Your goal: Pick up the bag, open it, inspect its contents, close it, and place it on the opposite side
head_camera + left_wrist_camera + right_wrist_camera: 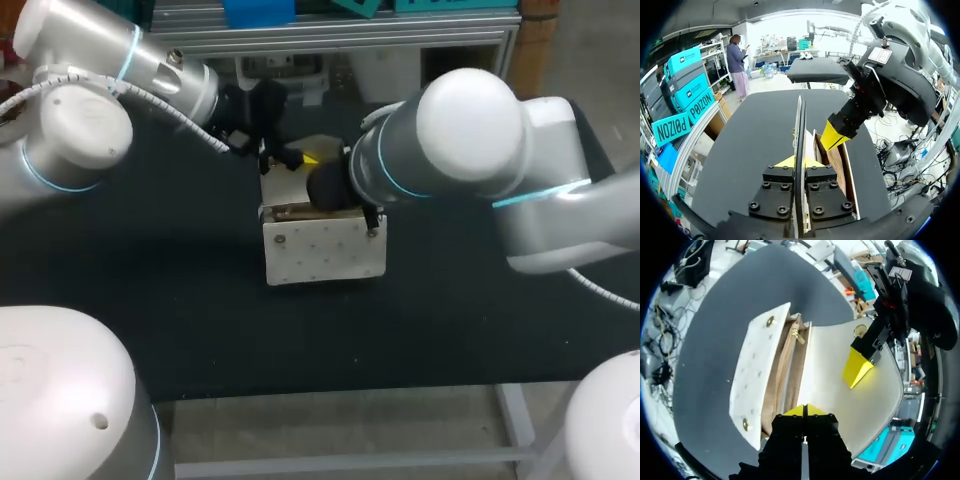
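bag open | flap in left hand | rim in right hand

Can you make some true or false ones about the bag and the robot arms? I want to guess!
1. The bag is white. True.
2. The bag's flap is shut. False: the flap is lifted open and the brown inside of the bag shows.
3. The left end effector holds the flap between its fingers. True.
4. The table is red. False: it is black.
5. The right end effector is far away from the bag. False: it is right at the bag's opening.
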Robot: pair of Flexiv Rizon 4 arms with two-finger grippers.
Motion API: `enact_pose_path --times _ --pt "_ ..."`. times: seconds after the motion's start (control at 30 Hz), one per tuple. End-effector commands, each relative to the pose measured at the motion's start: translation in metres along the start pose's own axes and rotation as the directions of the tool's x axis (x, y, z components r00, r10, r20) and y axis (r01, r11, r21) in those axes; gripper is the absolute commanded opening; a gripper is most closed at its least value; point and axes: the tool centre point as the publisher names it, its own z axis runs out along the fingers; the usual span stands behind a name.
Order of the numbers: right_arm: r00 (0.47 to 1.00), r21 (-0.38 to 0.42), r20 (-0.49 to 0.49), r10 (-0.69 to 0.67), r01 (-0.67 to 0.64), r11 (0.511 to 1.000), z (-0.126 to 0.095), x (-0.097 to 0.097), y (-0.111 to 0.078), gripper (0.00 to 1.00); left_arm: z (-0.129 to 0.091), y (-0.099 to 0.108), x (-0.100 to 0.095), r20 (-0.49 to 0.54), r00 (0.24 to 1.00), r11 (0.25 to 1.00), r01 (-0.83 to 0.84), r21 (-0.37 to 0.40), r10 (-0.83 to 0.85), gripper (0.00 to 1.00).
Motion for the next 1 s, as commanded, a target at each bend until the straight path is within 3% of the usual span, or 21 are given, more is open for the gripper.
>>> enact_pose_path --times 0.03,0.17,0.23,0.33,0.47,0.7,1.0 --pt "0.999 0.014 0.047 0.0 0.0 1.0 -0.02 0.013 0.0 0.0 0.015 0.003 -0.019 -0.108 0.994 0.999 0.028 -0.02 -0.03 0.0" --pt "0.999 0.013 0.039 0.009 -0.009 1.0 -0.017 0.024 -0.001 0.0 0.042 0.019 -0.038 -0.131 0.99 0.998 0.055 -0.042 -0.06 0.0" --pt "0.999 0.011 0.034 0.016 -0.016 1.0 -0.013 0.029 -0.002 0.0 0.053 0.025 -0.048 -0.092 0.994 0.997 0.052 -0.056 -0.057 0.0" --pt "0.999 0.004 0.02 0.031 -0.031 1.0 -0.007 0.036 -0.005 0.0 0.062 0.031 -0.065 -0.06 0.997 0.997 0.052 -0.05 -0.055 0.0" --pt "0.999 0.004 0.003 0.046 -0.046 0.999 -0.002 0.039 -0.008 0.0 0.059 0.032 -0.085 -0.039 0.998 0.999 0.05 -0.02 -0.051 0.0" --pt "0.999 0.005 -0.007 0.048 -0.048 0.999 0.005 0.041 -0.009 0.0 0.062 0.039 -0.09 -0.04 0.998 0.999 0.043 -0.017 -0.044 0.0" --pt "0.996 -0.016 -0.053 0.065 -0.066 0.998 0.025 0.052 -0.007 0.0 0.077 0.061 -0.08 -0.085 0.995 0.998 0.042 -0.049 -0.046 0.0"
